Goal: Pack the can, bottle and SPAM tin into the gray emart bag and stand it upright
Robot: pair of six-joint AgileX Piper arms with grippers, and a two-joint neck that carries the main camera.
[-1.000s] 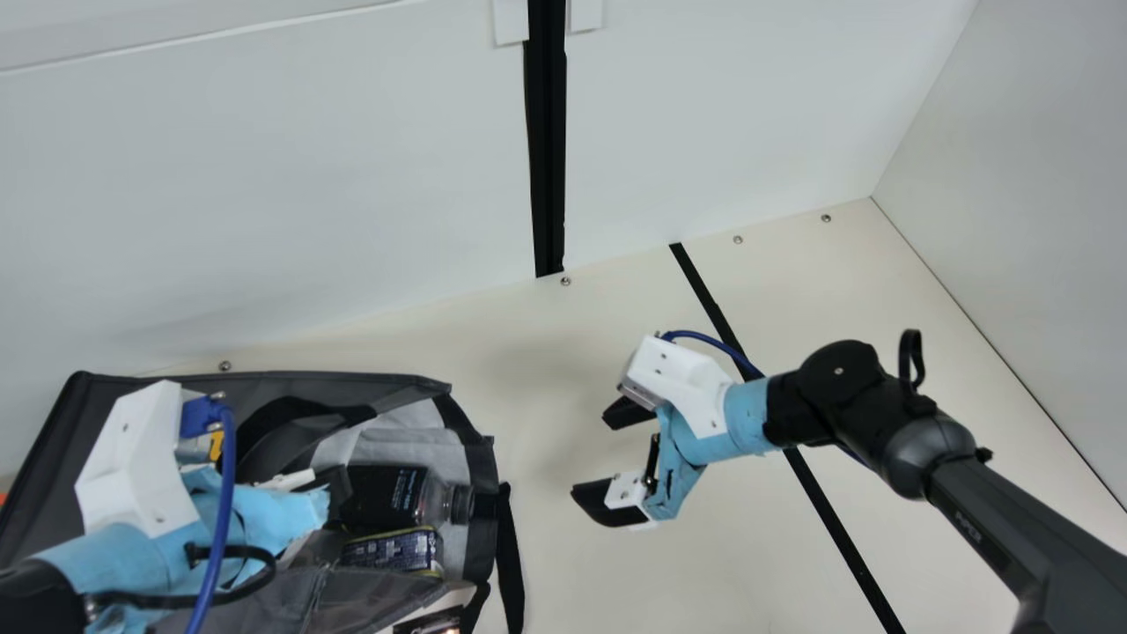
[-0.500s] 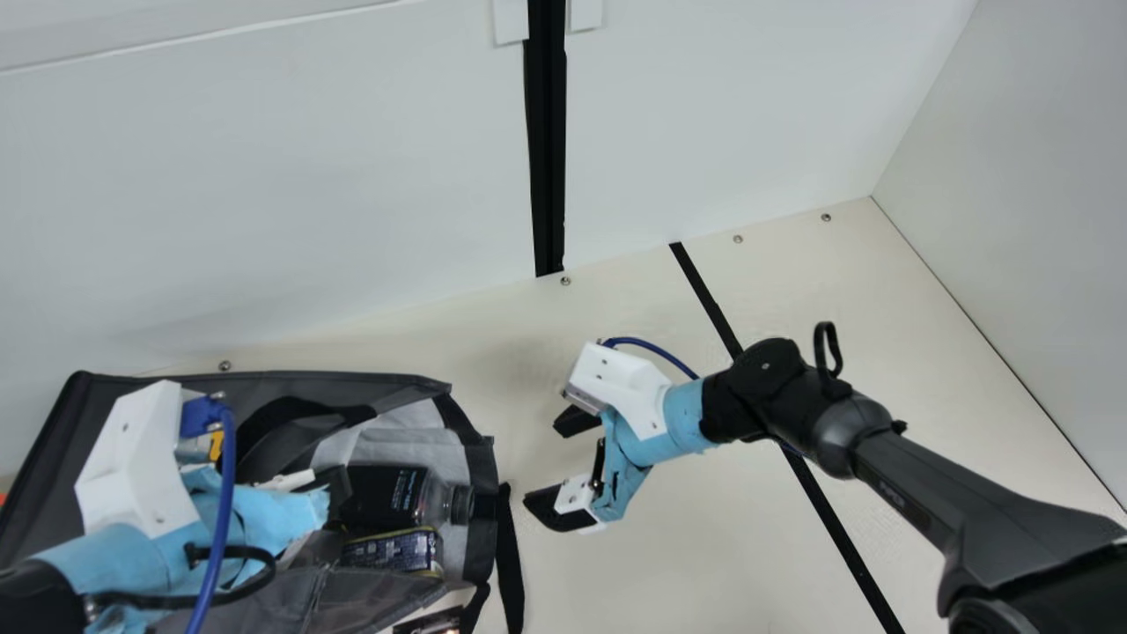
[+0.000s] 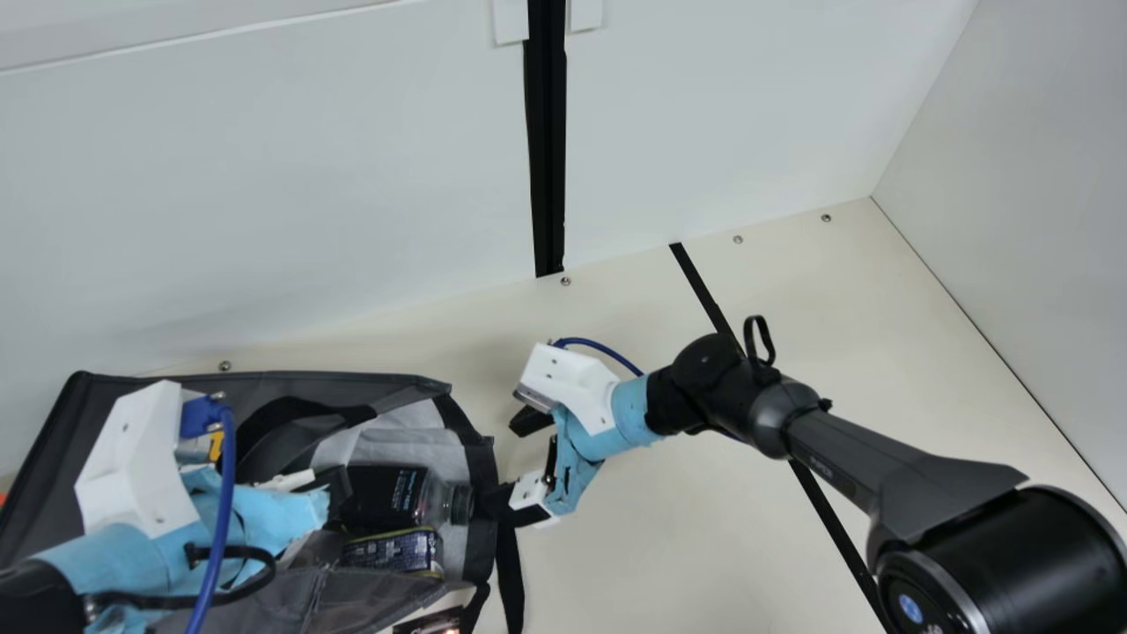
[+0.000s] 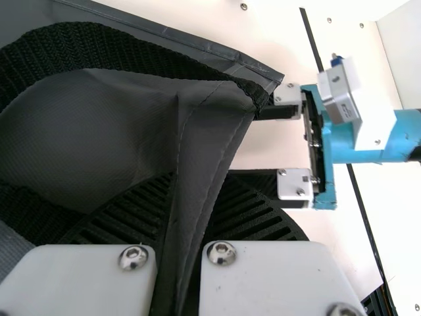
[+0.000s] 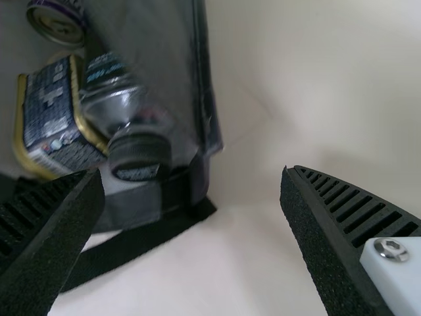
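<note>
We find can (image 5: 58, 25), bottle (image 3: 380, 496) and SPAM tin (image 3: 392, 551) packed; the bag (image 3: 361, 599), lying at eight o'clock, needs standing. Left gripper (image 4: 197, 197) pinches it; right gripper (image 3: 499, 463) gapes wide, empty.

Robotics lab, looks like. Jointed black arm (image 3: 907, 484) over a cream counter (image 3: 704, 555), white panels (image 3: 264, 176) behind and beside

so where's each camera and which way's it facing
Main view: on the neck, looking down at table and bag; left arm and right arm show.
Left wrist view: left arm's wrist, facing the bag; its jaws show, right arm beyond.
Right wrist view: right arm's wrist, facing the bag's opening; jaws show.
Main and right wrist views share bottle and tin.
</note>
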